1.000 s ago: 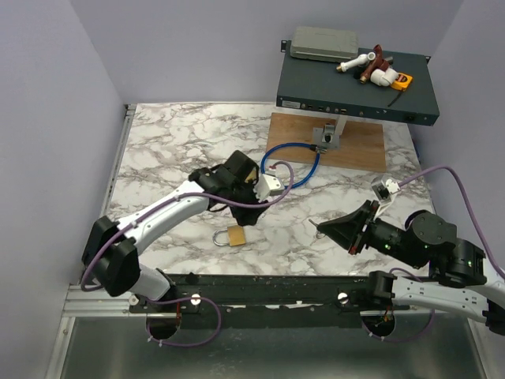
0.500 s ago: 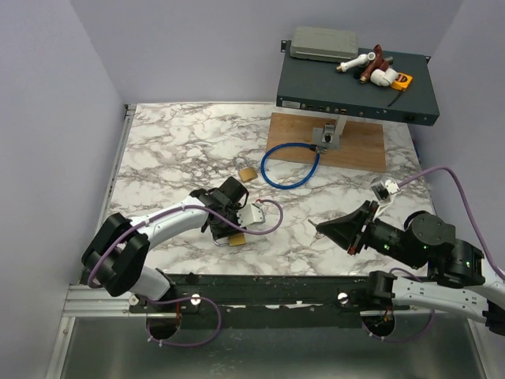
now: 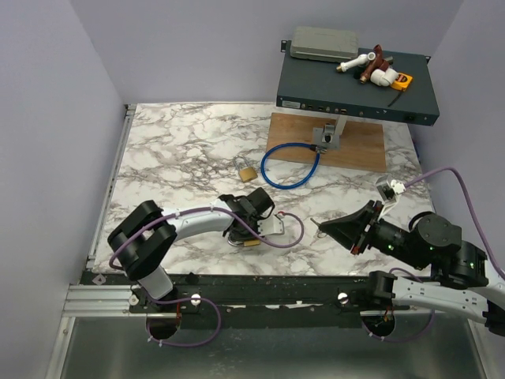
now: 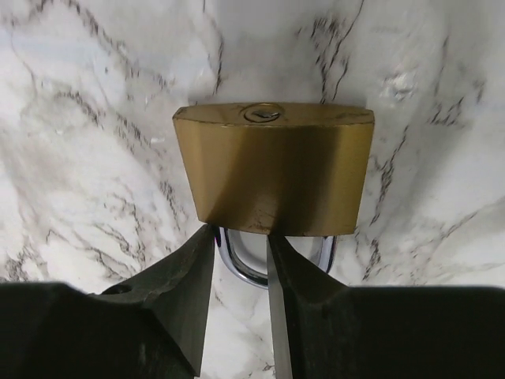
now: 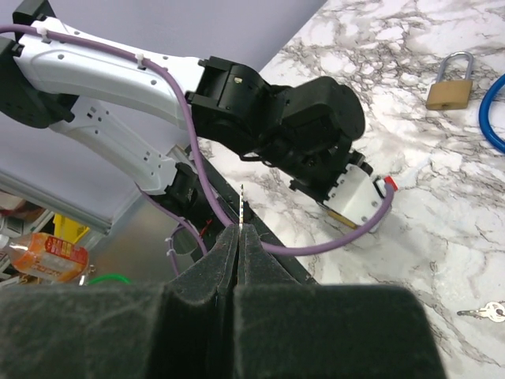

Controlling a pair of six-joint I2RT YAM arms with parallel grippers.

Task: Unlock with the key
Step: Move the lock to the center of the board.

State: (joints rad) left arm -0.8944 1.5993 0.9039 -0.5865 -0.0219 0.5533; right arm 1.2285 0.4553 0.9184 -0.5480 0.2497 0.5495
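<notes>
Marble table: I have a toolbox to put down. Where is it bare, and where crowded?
Bare: the far-left marble, between the table's left edge and the far padlock. Crowded: near middle, where the left pincer straddles the shackle of the near padlock; the right, under the right pincer pinching the key; far right, blue cable and wooden board.

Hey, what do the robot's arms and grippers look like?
Left arm and right arm: white links, black joints. A purple cable runs along each. Left gripper and right gripper: black, two wedge-shaped fingers. A white box, red-tabbed, sits at the left wrist.
</notes>
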